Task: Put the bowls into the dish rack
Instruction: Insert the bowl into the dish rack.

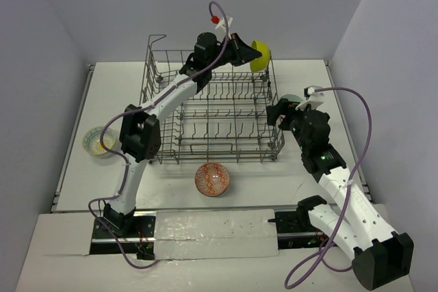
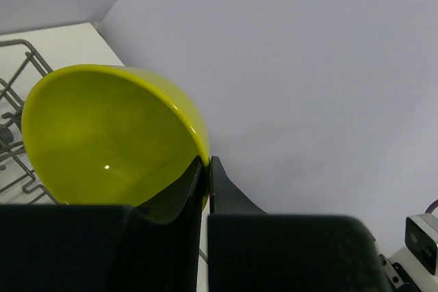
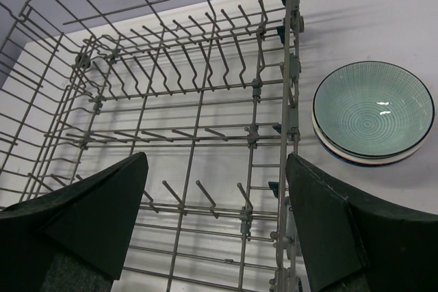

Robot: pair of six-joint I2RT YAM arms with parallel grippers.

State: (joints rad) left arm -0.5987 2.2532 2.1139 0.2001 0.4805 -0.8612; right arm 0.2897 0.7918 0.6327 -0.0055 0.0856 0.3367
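Bowls, four in view, all round and glossy. Nearest the arm bases, the red-patterned bowl [image 1: 213, 179] stands upright on the white table [image 1: 171, 186], just in front of the dish rack [image 1: 212, 111]. The pale bowl [image 1: 99, 141], with a yellowish rim and a patterned inside, stands on the table well to the left of the rack. The teal bowl [image 3: 373, 111] is finely ribbed inside with concentric lines and has a dark rim. It stands on the table just beside the rack's right wall.

The rack is a rectangular basket of thin grey wire with rows of slanted tines and one raised loop at its far left corner. No bowl lies inside it.

The right gripper [image 3: 215, 165] hangs over the rack's near right part, its broad dark fingers spread wide and grasping nothing.

The left gripper [image 2: 207, 169], reaching across the rack, is clamped on the rim of the lime bowl [image 2: 109, 135], one finger inside the rim and one outside. This smooth, plain bowl is held on edge at the rack's far right corner, above the tines.
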